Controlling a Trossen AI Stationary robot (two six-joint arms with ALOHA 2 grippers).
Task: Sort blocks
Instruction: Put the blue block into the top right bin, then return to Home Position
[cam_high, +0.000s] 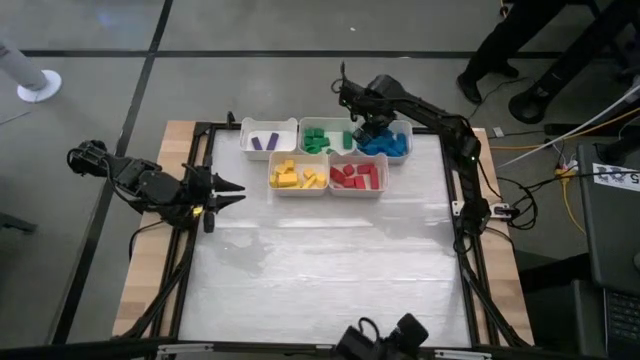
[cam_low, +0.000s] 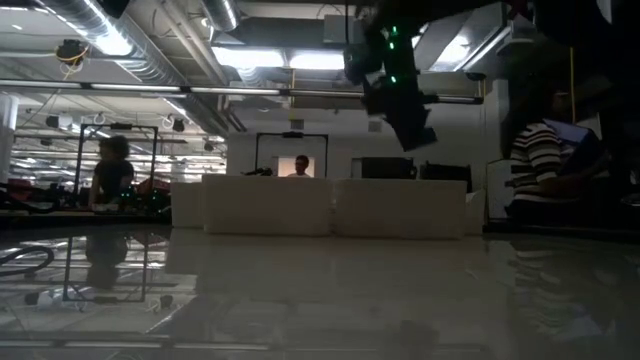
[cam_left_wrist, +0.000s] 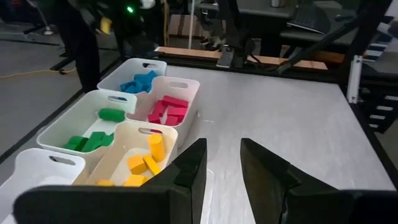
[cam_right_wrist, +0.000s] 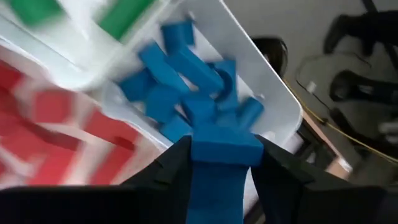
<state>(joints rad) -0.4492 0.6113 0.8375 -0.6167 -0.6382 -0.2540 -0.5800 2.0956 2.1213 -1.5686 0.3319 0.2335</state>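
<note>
Right claw (cam_right_wrist: 219, 163) clamped on a blue block (cam_right_wrist: 222, 152), held above the bin of blue blocks (cam_high: 398, 146) at the bench's far side. Left claw (cam_high: 232, 193) parted, empty, at the bench's left edge.

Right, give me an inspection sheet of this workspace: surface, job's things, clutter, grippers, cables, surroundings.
Surface: white table top, bare in front of the bins.
Job's things: five white bins grouped at the far edge, holding sorted purple blocks, green blocks, blue blocks, yellow blocks and red blocks.
Clutter: nothing seen.
Grippers: right gripper over the blue bin, fingers shut on a blue block; left gripper at the table's left edge, fingers open and empty.
Cables: yellow cable on the floor right of the table.
Surroundings: seated person in a striped top; more people farther back.
</note>
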